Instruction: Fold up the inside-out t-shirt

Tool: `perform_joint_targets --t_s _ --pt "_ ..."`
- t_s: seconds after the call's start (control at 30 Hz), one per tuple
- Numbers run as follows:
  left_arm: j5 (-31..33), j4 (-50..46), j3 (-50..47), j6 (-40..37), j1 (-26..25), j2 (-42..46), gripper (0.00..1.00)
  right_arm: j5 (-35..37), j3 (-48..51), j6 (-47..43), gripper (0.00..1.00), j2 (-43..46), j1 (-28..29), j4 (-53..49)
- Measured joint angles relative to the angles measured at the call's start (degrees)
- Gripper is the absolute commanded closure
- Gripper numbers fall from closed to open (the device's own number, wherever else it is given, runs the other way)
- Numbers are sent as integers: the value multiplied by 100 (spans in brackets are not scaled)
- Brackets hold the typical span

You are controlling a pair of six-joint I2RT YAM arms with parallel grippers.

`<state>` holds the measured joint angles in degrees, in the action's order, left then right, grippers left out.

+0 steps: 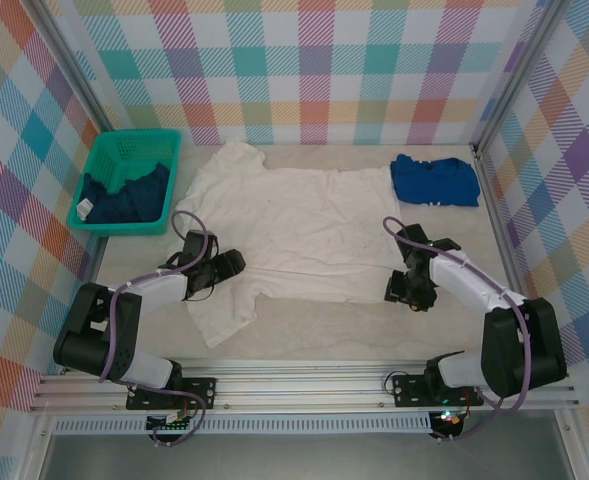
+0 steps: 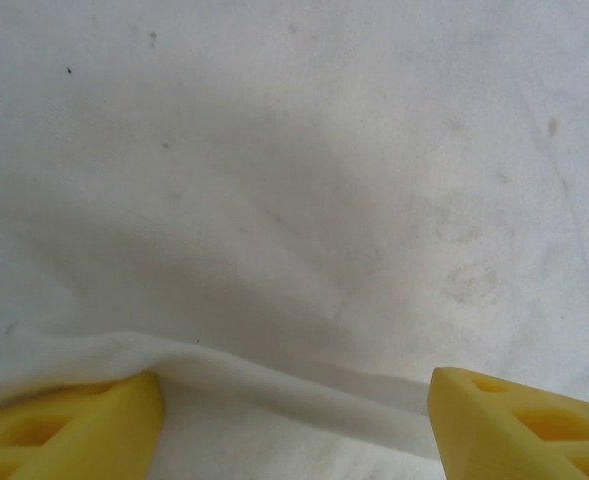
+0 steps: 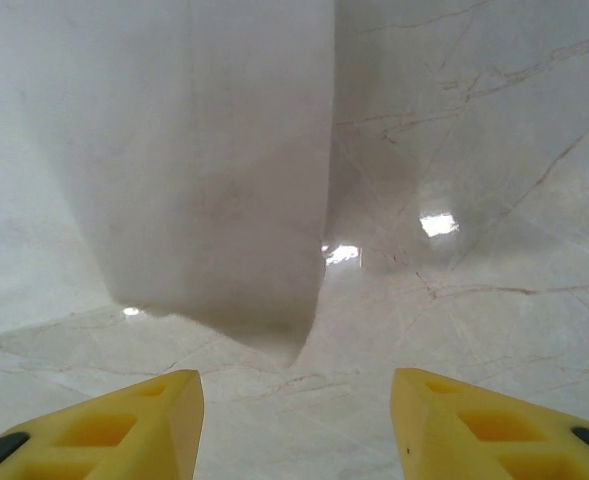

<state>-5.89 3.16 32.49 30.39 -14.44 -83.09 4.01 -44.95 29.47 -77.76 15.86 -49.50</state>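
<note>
The inside-out t-shirt (image 1: 304, 230) lies spread flat across the middle of the table, white and plain, with one sleeve hanging toward the near left. My left gripper (image 1: 229, 265) rests at the shirt's left side. In the left wrist view its yellow fingers (image 2: 74, 425) stand wide apart, and a raised fold of the white cloth (image 2: 294, 385) runs between them, unpinched. My right gripper (image 1: 402, 288) sits at the shirt's near right corner. It is open (image 3: 296, 400) over bare table, with the shirt's corner (image 3: 194, 160) just ahead of the fingertips.
A teal basket (image 1: 134, 135) at the far left holds a dark navy garment (image 1: 124, 195). A bright blue folded shirt (image 1: 434, 180) lies at the far right. Bare marble table (image 1: 374, 330) runs along the near side, and checked walls close in the other sides.
</note>
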Motion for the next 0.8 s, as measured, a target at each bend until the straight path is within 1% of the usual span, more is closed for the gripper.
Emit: perform_joint_targets --t_s 0.13,0.23,0.4,0.67,0.8 --pt "0 0 0 0 0 2 28 116 -9 -61 75 -442 -2 105" --pt "0 2 0 0 0 2 28 236 -50 -155 87 -647 -13 142" --pt "0 0 -2 0 0 4 28 450 -343 -348 99 -713 -33 63" --pt "0 2 -2 0 0 4 28 492 -927 -518 100 -164 -50 -452" --pt "0 0 -2 0 0 4 28 358 -1239 -564 100 28 -50 -785"
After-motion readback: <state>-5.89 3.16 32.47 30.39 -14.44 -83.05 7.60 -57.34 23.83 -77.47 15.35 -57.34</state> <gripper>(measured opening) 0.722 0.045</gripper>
